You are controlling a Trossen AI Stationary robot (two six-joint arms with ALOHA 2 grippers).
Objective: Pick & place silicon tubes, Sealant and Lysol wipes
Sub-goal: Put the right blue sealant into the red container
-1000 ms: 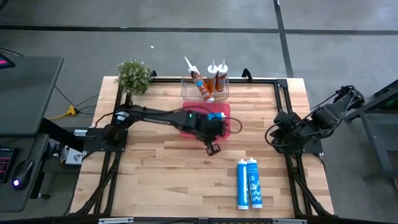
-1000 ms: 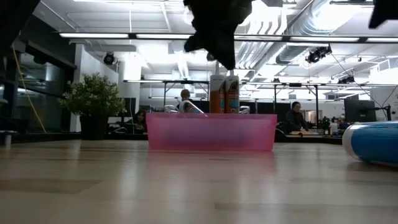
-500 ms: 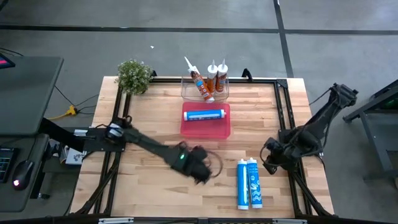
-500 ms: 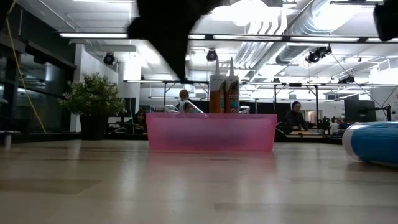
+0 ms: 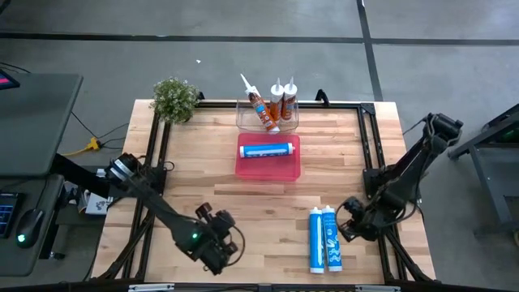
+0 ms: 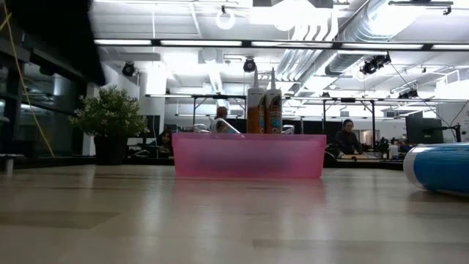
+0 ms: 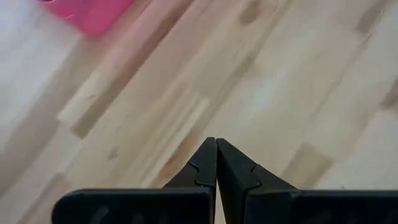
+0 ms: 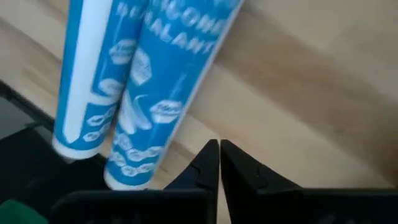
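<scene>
Blue tube [image 5: 266, 150] is now lying inside the pink bin [image 5: 268, 169] in the middle of the table, so one piece is done. The left gripper [image 5: 220, 247] is backing away to the near edge with its fingers pressed together, holding nothing. The right gripper [image 5: 347, 229], also pinched together and empty, is coming down beside the two blue tubes [image 5: 324, 239], likely the next to go.

Wooden table [image 5: 203, 170], pink bin [image 5: 268, 167], clear bin [image 5: 243, 118], two blue tubes [image 5: 324, 239], plant [image 5: 174, 99]
</scene>
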